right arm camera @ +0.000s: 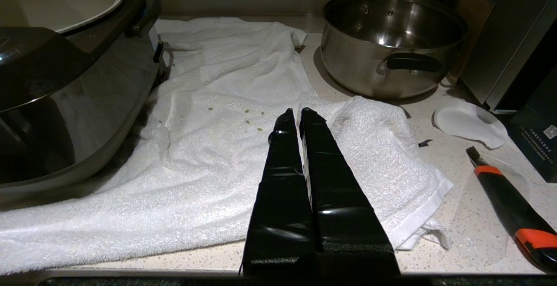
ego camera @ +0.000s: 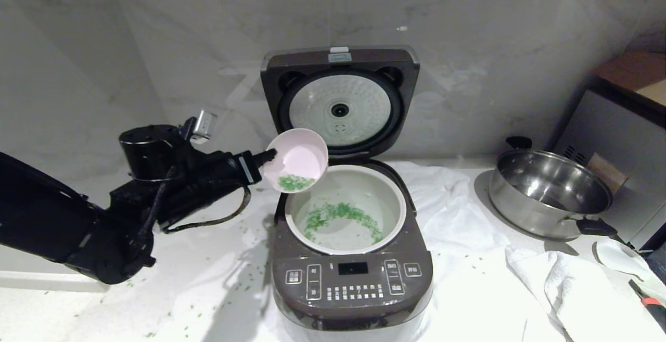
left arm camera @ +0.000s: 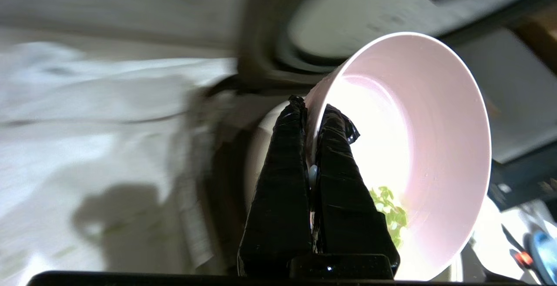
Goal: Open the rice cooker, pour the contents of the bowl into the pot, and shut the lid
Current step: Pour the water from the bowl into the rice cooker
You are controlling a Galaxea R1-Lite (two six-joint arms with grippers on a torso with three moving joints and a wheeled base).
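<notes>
Rice cooker [ego camera: 351, 258] sits on the white towel [ego camera: 458, 212] with its lid [ego camera: 341, 100] swung fully up against the wall, so the pot [ego camera: 345, 209] lies open from above and I have a clear drop into it. My left gripper [ego camera: 270, 157] pinches the bowl [ego camera: 296, 161] by its rim, one finger inside and one outside, which lets me tip the bowl without anything blocking the lip the grains leave by. I hold it over the pot's rear left edge, tilted steeply toward the pot, so whatever slides out should land inside rather than on the counter. Many green grains [ego camera: 341, 217] already lie in the pot in a loose ring, and a small clump [ego camera: 294, 182] clings at the bowl's low side; I judge they are wet and sticking, and the pour is over. In the left wrist view my fingers [left arm camera: 283, 168] close tight on the thin wall of the bowl, with the last grains just beside them near the lower lip. Stray grains dot the counter [ego camera: 208, 279] to the cooker's left. My right gripper [right arm camera: 298, 118] rests closed and empty above the towel, between the cooker and the steel pan [right arm camera: 391, 42], out of the way of the pour. The lid is still to be shut.
</notes>
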